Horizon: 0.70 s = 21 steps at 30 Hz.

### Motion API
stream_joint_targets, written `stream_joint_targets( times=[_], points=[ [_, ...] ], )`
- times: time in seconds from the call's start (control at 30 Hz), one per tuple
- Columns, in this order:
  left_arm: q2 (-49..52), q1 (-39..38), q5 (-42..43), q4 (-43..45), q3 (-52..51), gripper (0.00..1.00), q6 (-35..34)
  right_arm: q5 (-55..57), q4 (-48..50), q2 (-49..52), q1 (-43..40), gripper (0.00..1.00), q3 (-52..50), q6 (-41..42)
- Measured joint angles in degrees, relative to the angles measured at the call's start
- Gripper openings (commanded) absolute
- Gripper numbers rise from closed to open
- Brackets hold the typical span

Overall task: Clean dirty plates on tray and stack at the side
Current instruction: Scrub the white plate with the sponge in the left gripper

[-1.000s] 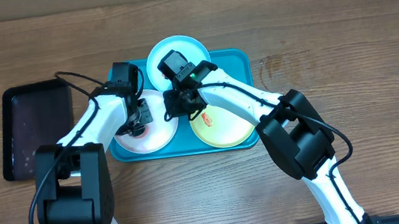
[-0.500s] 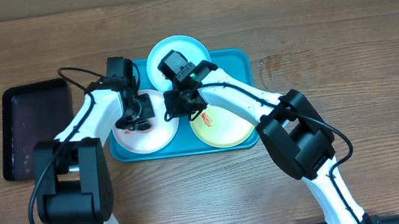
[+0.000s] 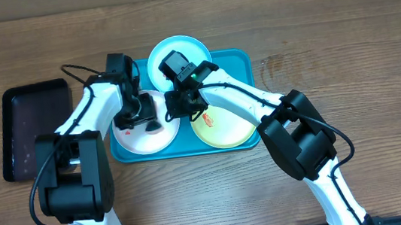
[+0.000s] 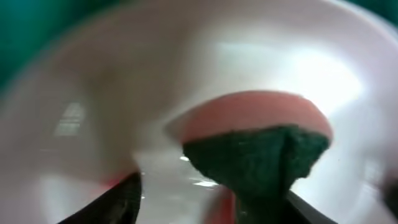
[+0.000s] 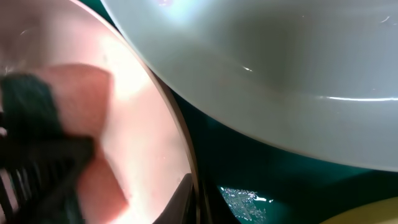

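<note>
On the turquoise tray (image 3: 236,61) lie three dirty plates: a white plate (image 3: 139,141) at the left, a light blue plate (image 3: 176,48) at the back and a yellow-green plate (image 3: 225,128) with a red-orange smear at the right. My left gripper (image 3: 139,119) (image 4: 211,194) hovers low over the white plate (image 4: 93,93), open. A pink sponge with a green scrub face (image 4: 258,149) rests on the plate against its right finger, and a red smear (image 4: 112,182) shows by the left finger. My right gripper (image 3: 176,108) (image 5: 194,193) is shut on the white plate's rim (image 5: 180,130).
A smaller black tray (image 3: 36,130) stands on the wooden table left of the turquoise one. In the right wrist view the light blue plate (image 5: 280,56) overhangs the white plate's edge, with wet tray floor (image 5: 249,199) below.
My left gripper has opened, so the sponge is no longer squeezed between its fingers, and it has shifted slightly right over the white plate. The right arm has not moved.
</note>
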Motion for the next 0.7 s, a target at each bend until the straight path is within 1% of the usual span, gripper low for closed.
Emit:
stream_joint_targets(
  times=[0.03, 0.13, 0.4, 0.5, 0.63, 0.7],
  points=[
    [0.0, 0.3, -1.8, 0.0, 0.0, 0.41, 0.2, 0.0, 0.0, 0.0, 0.0, 0.04, 0.0, 0.0],
    [0.2, 1.1, -4.6, -0.1, 0.0, 0.05, 0.2, 0.0, 0.0, 0.0, 0.0, 0.04, 0.0, 0.0],
    [1.0, 0.9, -5.0, -2.3, 1.8, 0.04, 0.0, 0.0, 0.0, 0.0, 0.0, 0.04, 0.0, 0.0],
    [1.2, 1.0, -8.5, -4.0, 2.2, 0.04, 0.0, 0.0, 0.0, 0.0, 0.0, 0.04, 0.0, 0.0],
    [2.0, 1.9, -17.4, -8.1, 2.9, 0.04, -1.1, -0.3, 0.3, 0.0, 0.0, 0.04, 0.0, 0.0],
    [2.4, 1.9, -18.6, -9.2, 3.2, 0.04, -1.8, -0.7, 0.8, 0.0, 0.3, 0.04, 0.0, 0.0]
  ],
)
